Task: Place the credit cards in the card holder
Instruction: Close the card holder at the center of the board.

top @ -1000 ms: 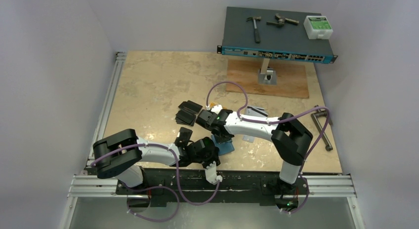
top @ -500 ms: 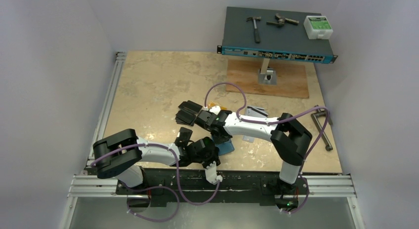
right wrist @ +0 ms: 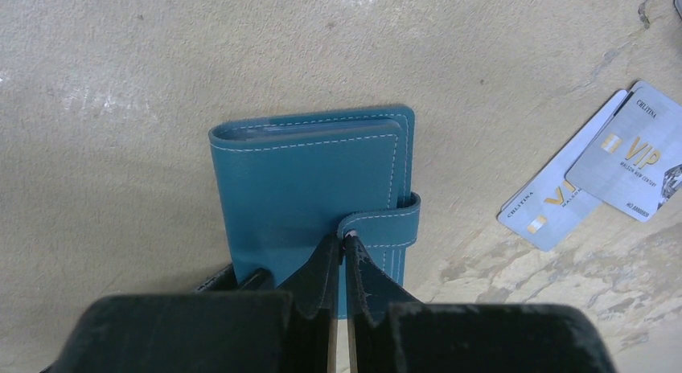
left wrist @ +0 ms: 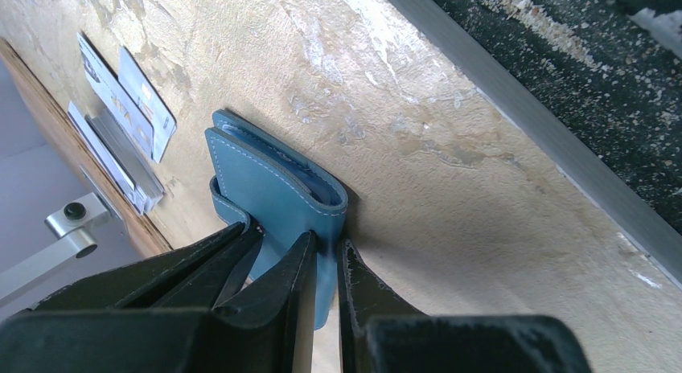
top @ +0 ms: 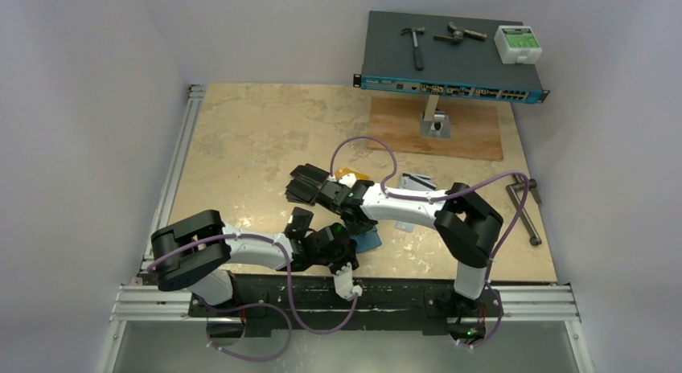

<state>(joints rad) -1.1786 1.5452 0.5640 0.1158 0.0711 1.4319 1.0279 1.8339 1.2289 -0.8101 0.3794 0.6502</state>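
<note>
Here the closed teal card holder lay flat on the table, near its front edge. The left gripper clamped one edge of it, apparently to anchor it. The right gripper, pinched fully together, met the snap tab, probably to unfasten it. Silver credit cards lay just beside the holder, none yet inside.

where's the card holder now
Top view: the card holder lies near the table's front edge, touched by left gripper and right gripper, silver cards beyond, rightward.
</note>
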